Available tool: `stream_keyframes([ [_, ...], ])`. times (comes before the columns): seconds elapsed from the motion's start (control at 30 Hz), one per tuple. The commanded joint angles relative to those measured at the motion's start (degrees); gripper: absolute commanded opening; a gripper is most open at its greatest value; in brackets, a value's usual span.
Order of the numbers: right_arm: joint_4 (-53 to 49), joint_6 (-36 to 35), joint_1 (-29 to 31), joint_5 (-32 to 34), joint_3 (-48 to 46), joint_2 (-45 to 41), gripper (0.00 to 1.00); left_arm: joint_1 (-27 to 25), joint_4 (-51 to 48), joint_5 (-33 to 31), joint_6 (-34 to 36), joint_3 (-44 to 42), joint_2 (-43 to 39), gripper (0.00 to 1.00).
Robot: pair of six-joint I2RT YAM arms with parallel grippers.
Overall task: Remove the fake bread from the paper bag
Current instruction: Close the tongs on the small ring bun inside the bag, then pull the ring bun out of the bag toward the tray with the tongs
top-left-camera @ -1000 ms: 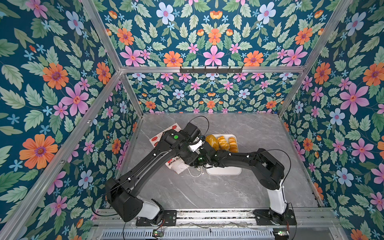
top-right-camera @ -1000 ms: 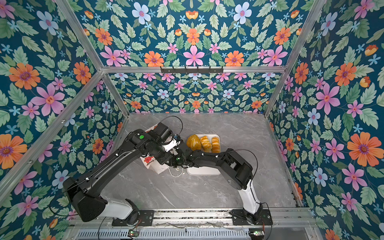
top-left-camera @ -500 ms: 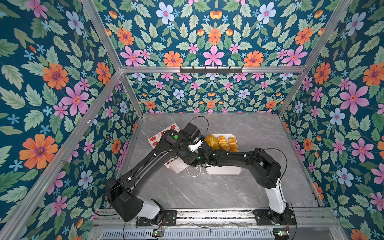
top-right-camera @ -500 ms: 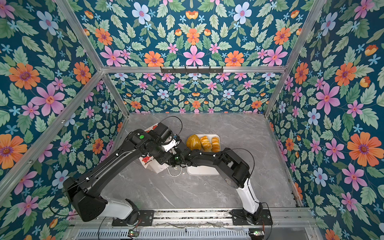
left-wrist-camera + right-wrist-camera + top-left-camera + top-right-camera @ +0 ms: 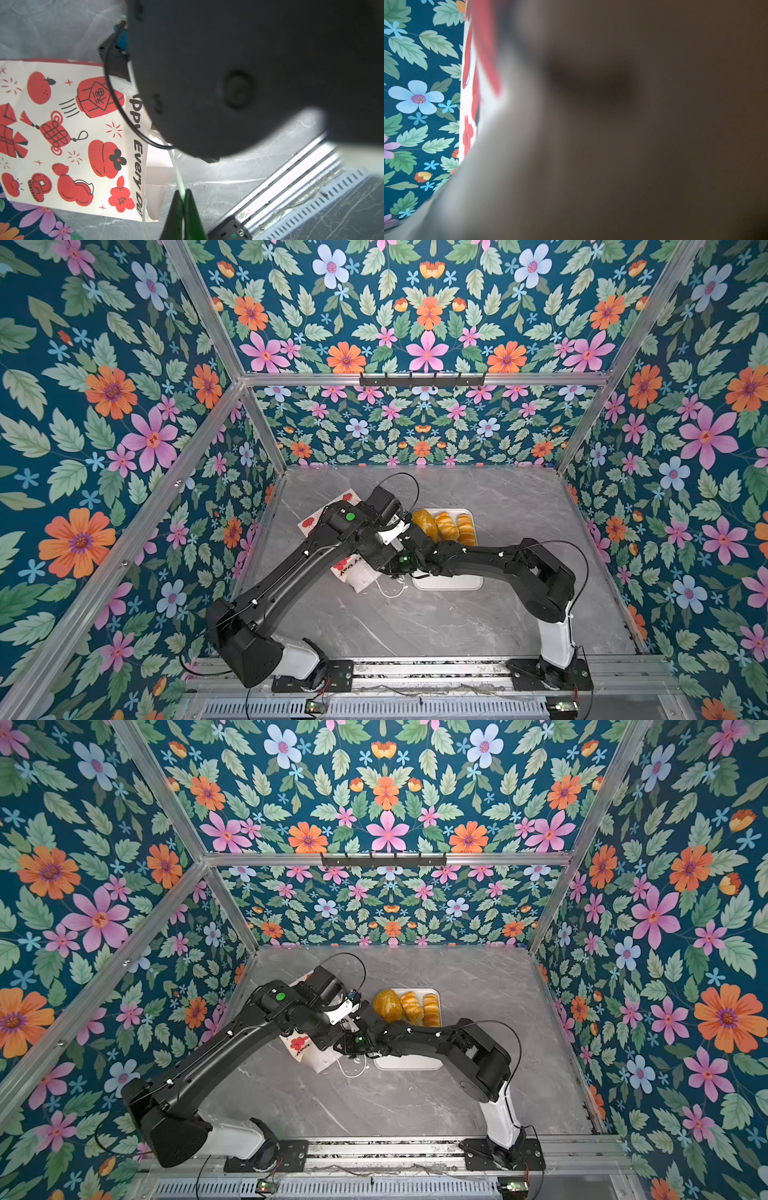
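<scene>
Floral wallpaper walls (image 5: 104,406) on an aluminium frame (image 5: 415,379) close in a grey marble-look table (image 5: 415,626). The left arm (image 5: 299,572) and the right arm (image 5: 498,562) meet left of the table's middle, above the paper bag (image 5: 353,572). The bag is white with red cartoon prints and lies flat on a printed face. Its long axis runs on a slant from the far left toward the near middle, and the open, white-lined mouth points to the near side. Just right of the bag sits a white tray (image 5: 449,583), and along its far end three pieces of fake bread lie side by side: a seeded oval loaf (image 5: 424,522), a croissant-like twist (image 5: 446,526) and a ridged loaf (image 5: 466,529). In the left wrist view the left gripper (image 5: 182,194) is pinched tight on the bag's thin white cord handle (image 5: 177,172), just off the mouth edge. The right gripper is hidden at the bag's mouth under the left arm. It is partly open and most likely holds something, but what it holds cannot be told, since the right wrist view shows only blur beside the printed paper.
</scene>
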Motion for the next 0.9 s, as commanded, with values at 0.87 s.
stream_keyframes([
  [0.87, -21.8, -5.2, -3.3, 2.3, -20.2, -35.6, 0.12, 2.9, 14.3, -2.3, 1.2, -4.4, -1.1, 0.0],
])
